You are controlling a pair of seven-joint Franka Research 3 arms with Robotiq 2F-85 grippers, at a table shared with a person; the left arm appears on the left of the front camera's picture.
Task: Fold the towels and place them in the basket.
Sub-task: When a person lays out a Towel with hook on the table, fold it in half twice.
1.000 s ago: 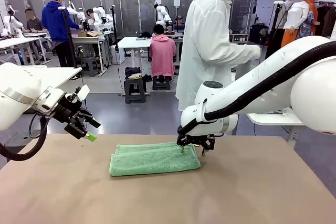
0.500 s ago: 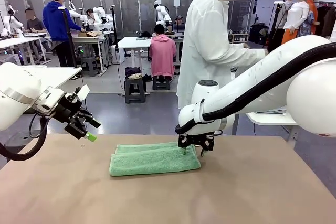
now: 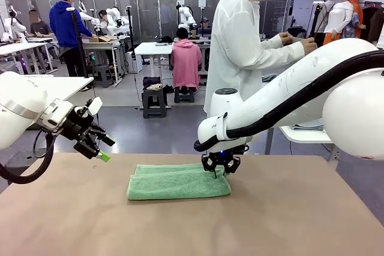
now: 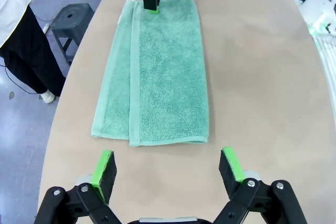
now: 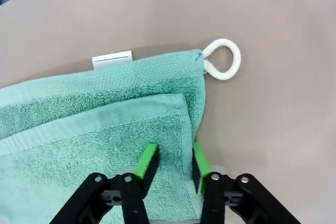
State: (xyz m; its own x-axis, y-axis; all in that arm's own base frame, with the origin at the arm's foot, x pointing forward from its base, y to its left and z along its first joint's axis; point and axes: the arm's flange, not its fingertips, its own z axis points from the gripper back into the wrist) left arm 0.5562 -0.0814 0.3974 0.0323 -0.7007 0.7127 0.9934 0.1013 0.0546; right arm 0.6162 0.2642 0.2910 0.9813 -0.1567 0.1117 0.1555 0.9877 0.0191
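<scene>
- mint green terry-cloth towel (image 3: 177,183) lies flat on the tan counter (image 3: 288,220), folded lengthwise into a long rectangle, in the middle of the counter toward its far edge.
- its upper layer sits a little short of the lower one, so a narrow strip of the lower layer shows along the far long side in the left wrist view (image 4: 157,77).
- at the towel's right end a white hanging loop (image 5: 223,59) sticks out from the corner onto the bare counter, and a small white label (image 5: 112,60) peeks from under the far edge just beside it.
- right gripper (image 3: 220,169) points straight down at that right end; in its own wrist view (image 5: 173,153) the two green pads are drawn close together with the edge of the upper towel layer pinched between them.
- left gripper (image 3: 105,148) hangs above the counter's left part, well apart from the towel, tilted toward it; its jaws stand wide apart and hold nothing (image 4: 168,158).
- a person in a white coat (image 3: 240,46) stands at the far side of the counter, behind the right arm, hands raised away from the towel.
</scene>
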